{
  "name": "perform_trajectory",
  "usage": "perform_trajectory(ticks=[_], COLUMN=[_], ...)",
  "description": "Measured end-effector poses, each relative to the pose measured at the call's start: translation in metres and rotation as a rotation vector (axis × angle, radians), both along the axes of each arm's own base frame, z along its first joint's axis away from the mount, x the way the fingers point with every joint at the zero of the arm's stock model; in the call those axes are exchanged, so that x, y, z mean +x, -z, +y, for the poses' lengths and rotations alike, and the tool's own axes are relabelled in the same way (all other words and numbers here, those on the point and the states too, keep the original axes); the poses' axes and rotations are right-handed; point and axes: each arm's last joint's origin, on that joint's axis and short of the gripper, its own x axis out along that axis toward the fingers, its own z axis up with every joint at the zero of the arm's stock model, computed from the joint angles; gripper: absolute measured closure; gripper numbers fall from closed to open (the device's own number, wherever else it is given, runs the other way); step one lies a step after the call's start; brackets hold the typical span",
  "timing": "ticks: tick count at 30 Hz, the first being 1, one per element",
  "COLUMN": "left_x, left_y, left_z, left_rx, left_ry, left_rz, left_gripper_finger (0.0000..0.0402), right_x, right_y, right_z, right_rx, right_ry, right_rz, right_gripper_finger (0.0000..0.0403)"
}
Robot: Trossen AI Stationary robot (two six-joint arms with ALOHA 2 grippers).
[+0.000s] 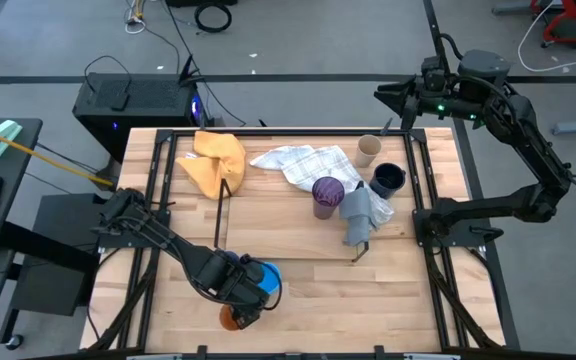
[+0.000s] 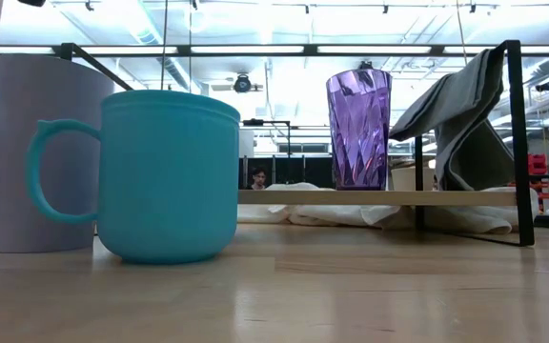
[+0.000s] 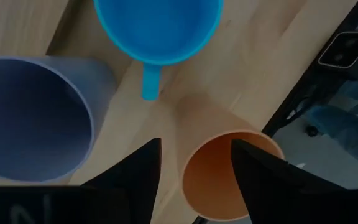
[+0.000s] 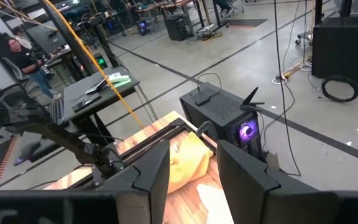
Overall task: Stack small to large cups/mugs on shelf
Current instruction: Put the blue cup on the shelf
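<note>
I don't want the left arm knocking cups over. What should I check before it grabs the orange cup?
1. Left gripper open, one finger over the orange cup's mouth, the other outside it: ok.
2. Orange cup upright: ok.
3. Bright blue mug apart from the fingers: ok.
4. Lavender cup close beside one finger: not ok.
5. Purple cup already on the shelf: ok.
6. Right gripper away from the cups: ok.

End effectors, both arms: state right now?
Left end effector: open, fingers above the orange cup's rim, not closed on it.
Right end effector: open, holding nothing, raised above the table's far edge.
</note>
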Motion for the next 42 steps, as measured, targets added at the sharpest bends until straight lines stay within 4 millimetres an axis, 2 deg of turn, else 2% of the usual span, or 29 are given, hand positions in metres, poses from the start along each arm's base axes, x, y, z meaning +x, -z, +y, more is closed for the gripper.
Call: perform_trajectory(ticks=[10,24,42], left_x=[-0.009,0.0,0.005], left_y=[0.002,0.005,0.005], left_z=[0.01,0.033,0.039], left_rx=[0.078,0.16,0.156], left_ry=[0.018,0.002,0.034], left_rz=[0.108,0.138,0.123], left_gripper_finger=[0.0194,0.0203,0.0212], right_x=[0.0,0.0,0.0], right_y=[0.0,0.001,0.001], right_z=[0.0,0.0,0.0], right_rx=[0.0,0.002,0.004], right_ry=[0.0,0.0,0.0], right_rz=[0.004,0.006,0.005], right_gripper_finger=[0.0263,0.0263,0.0263])
